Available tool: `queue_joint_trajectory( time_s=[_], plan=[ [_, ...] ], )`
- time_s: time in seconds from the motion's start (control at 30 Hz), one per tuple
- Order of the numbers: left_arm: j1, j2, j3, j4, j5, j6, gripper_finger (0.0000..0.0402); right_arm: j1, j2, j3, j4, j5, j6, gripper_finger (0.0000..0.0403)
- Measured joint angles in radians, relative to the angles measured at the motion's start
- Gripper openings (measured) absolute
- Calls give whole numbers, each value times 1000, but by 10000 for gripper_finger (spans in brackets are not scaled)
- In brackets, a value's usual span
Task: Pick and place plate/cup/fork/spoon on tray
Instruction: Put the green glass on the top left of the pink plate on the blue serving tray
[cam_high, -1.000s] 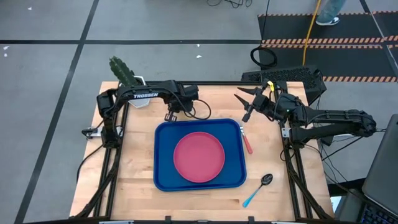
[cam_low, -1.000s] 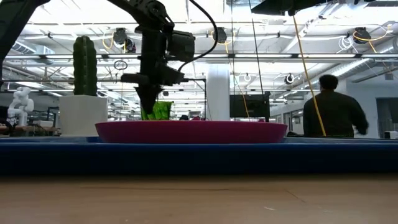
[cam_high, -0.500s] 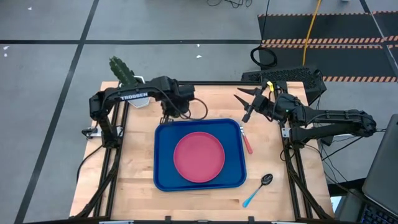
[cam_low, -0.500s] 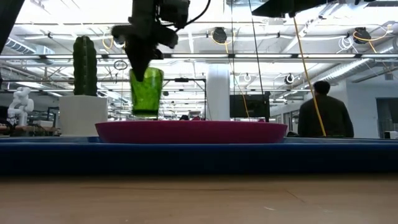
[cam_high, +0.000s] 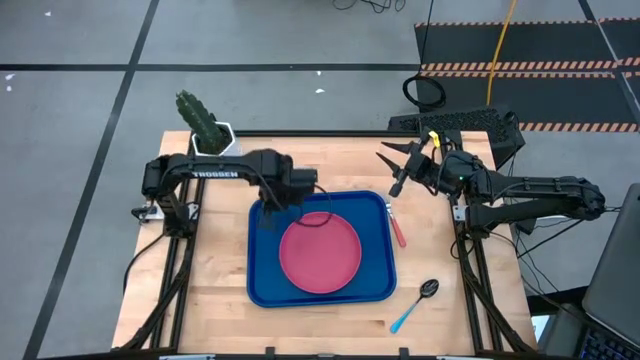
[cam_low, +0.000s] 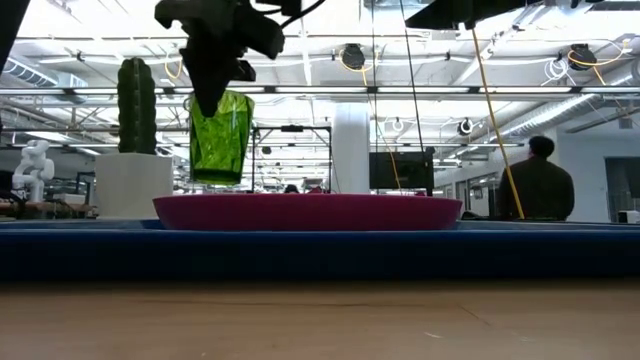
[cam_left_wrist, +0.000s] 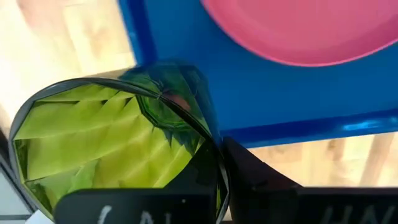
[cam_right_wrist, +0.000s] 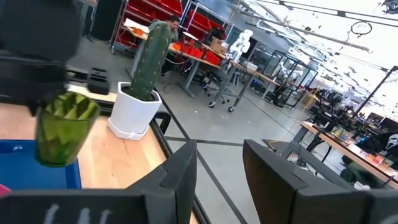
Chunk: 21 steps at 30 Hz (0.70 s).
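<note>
Holding the cup (cam_low: 221, 137) clear of the table, your left pincer (cam_high: 272, 205) is clenched on its rim and hangs over the far left corner of the tray (cam_high: 262, 282). In the low view the cup hangs above the level of the plate (cam_high: 319, 252), touching nothing below it. The left wrist view shows blue tray floor and the plate's edge beyond the cup, so you look lined up over bare tray beside the plate, though how exactly is hard to judge from here.

The plate already lies in the middle of the tray, so count that one done. The cup is in hand but not yet set down. The fork (cam_high: 397, 229) lies on the table just outside the tray's right rim, and the spoon (cam_high: 415, 304) lies on the table near the tray's near right corner; both are left to do.

Your right pincer (cam_high: 400, 160) waits with fingers spread above the far right of the table, empty.
</note>
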Motion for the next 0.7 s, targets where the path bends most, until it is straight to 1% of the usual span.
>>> queue_joint_trajectory(
  time_s=[0.13, 0.27, 0.43, 0.7],
  plan=[
    [-44, 0, -34, 0, 0, -50, 7, 0, 0, 0, 0, 0, -1, 125],
    [-76, 0, -108, 18, 7, -95, 7, 0, 0, 0, 0, 1, -2, 125],
    [-108, 0, -198, 89, 24, -106, 7, 0, 0, 0, 1, 1, -2, 125],
    [-115, 0, -266, 163, 25, -121, 10, 0, 0, 0, 8, 1, -2, 125]
  ],
)
